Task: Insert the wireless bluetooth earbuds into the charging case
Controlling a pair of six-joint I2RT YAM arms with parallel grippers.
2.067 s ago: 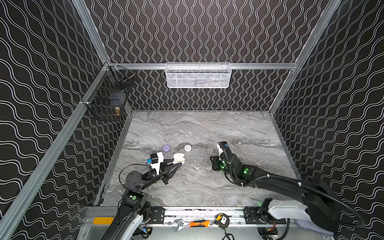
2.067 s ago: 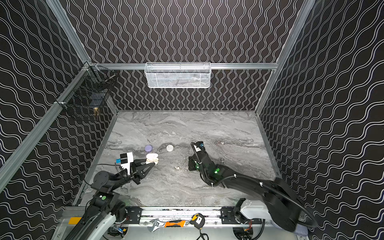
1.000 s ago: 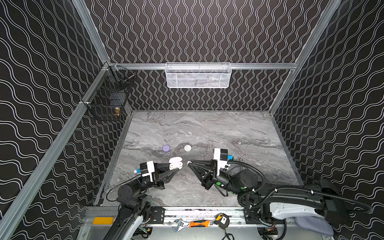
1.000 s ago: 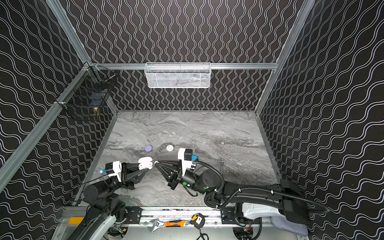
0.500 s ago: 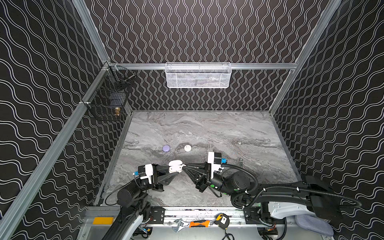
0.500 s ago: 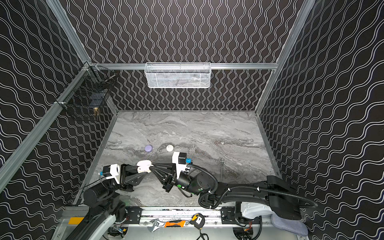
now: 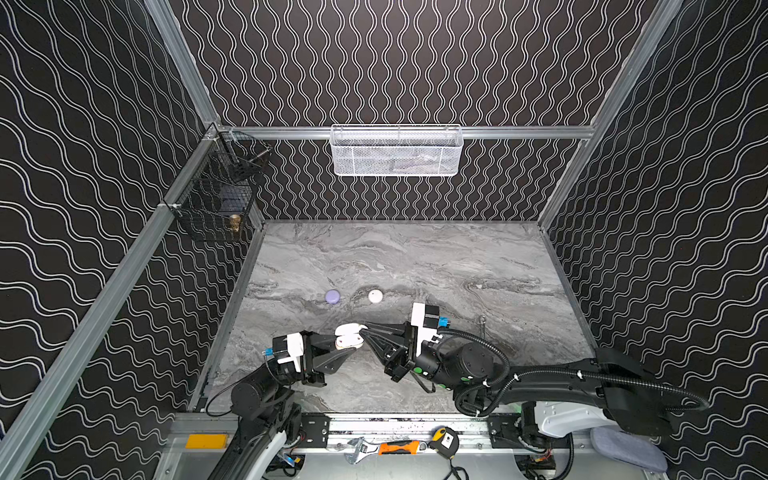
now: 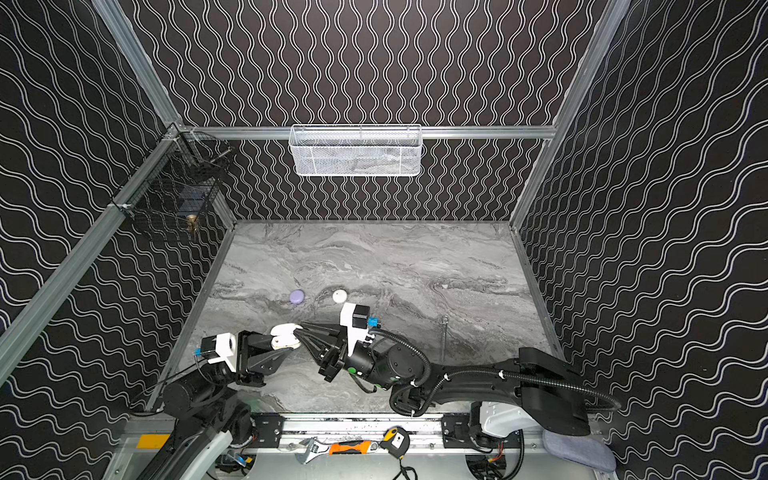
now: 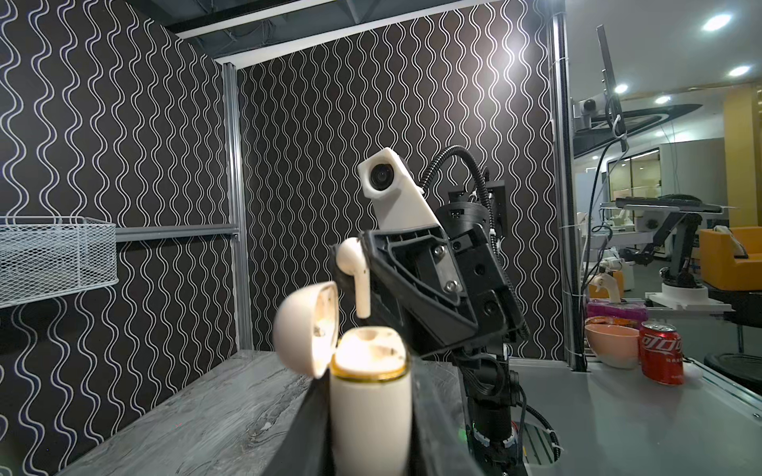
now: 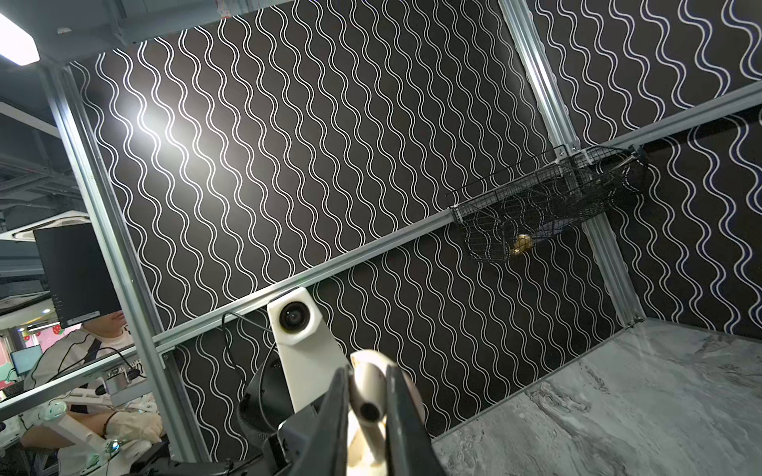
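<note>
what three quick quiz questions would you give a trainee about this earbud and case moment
1. True or false: the charging case held by the left pincer has its lid shut.
2. What does the right pincer hold? A) an earbud B) a wrench C) nothing
3. In a top view, what colour is the round thing lying on the table just left of the white one?

Key: 1 false, the lid is open; 2 A; 3 lavender.

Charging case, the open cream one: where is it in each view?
In a top view: charging case low centre, in the left gripper.
In a top view: same spot.
Left wrist: close foreground, lid open.
Right wrist: only an edge, behind the earbud.
Shared landmark: marble tabletop.
</note>
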